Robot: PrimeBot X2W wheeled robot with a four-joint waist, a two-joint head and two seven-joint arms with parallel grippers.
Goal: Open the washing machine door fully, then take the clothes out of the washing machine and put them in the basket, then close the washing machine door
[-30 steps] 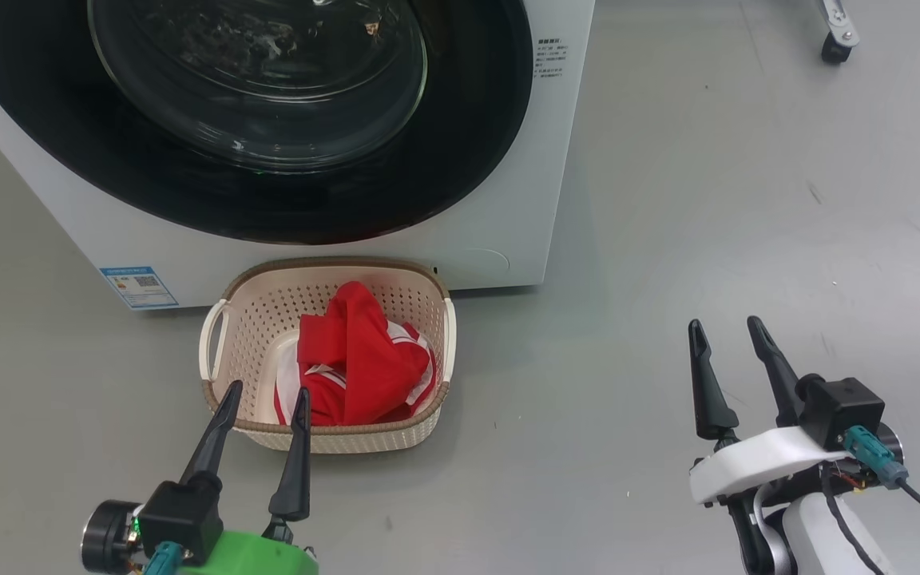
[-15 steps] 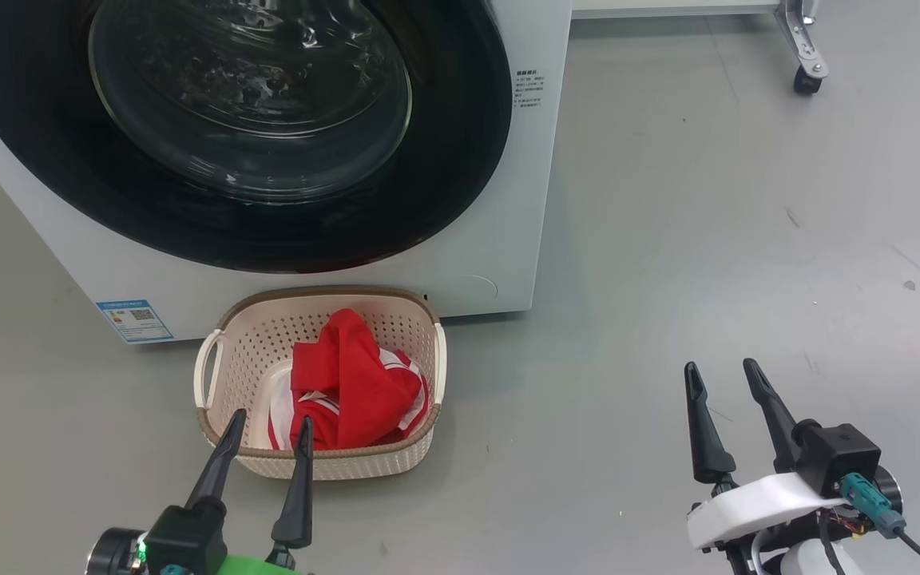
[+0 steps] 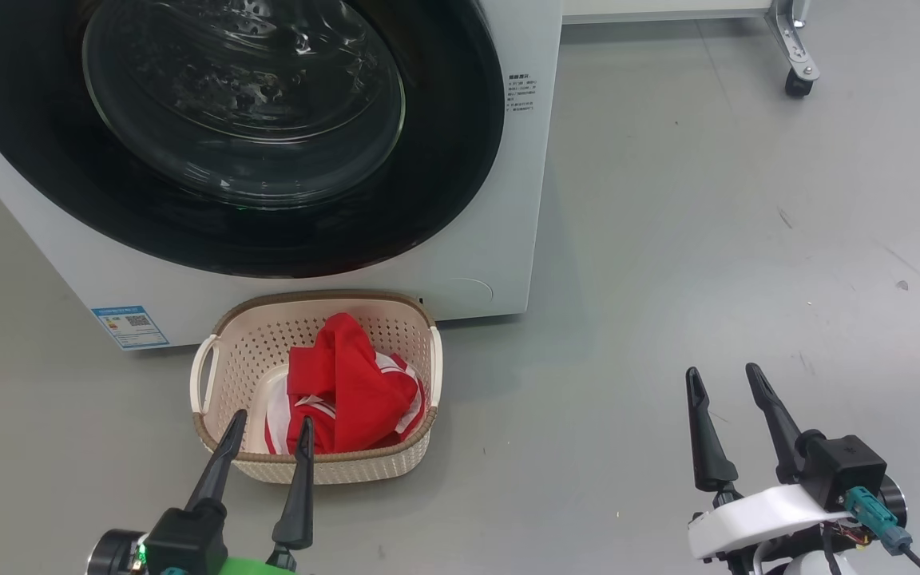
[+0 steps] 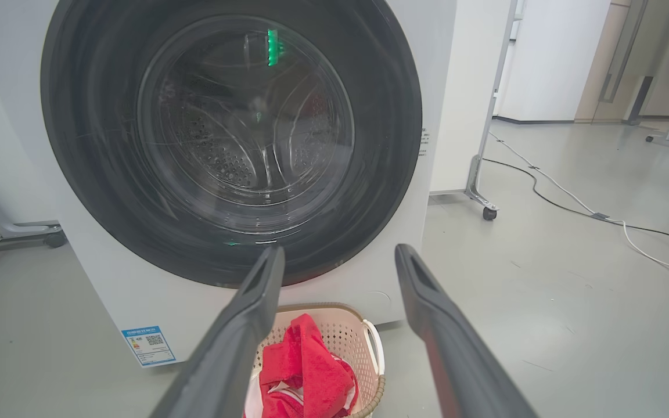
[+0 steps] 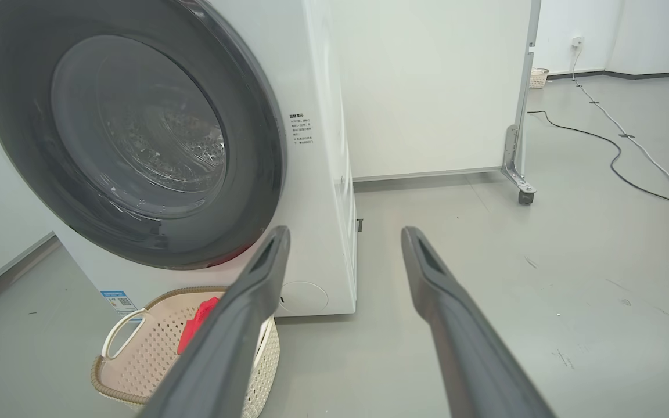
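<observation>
Left gripper [image 3: 273, 417]: fingers spread wide, holding nothing. In the head view its tips overlap the near wall of the basket [image 3: 332, 296]; can't tell if they touch it. In the left wrist view the basket sits low between the two fingers.

Right gripper [image 3: 722, 370]: also spread wide, nothing in it, over bare floor [image 3: 668, 239], well apart from the basket on its far right side.

The clothes [image 3: 340, 383] are a red bundle with white stripes, lying inside the basket just ahead of the left fingertips.

Past the basket is the washing machine [image 3: 525, 200], with its front panel just behind the basket's far rim. The washing machine door [image 3: 444, 160] lies flush against the front, and the perforated drum shows through the glass, with a green glint on it.

Writing:
- blue label [image 3: 130, 326], low on the front, ahead-left of the left gripper; QR-type square, text too small to read.
- black print block [image 3: 519, 94] beside the door's right edge, ahead of the gap between the grippers; unreadable.
- no brand name legible.

Far ahead of the right gripper is a caster wheel [image 3: 793, 82] on a metal frame.
</observation>
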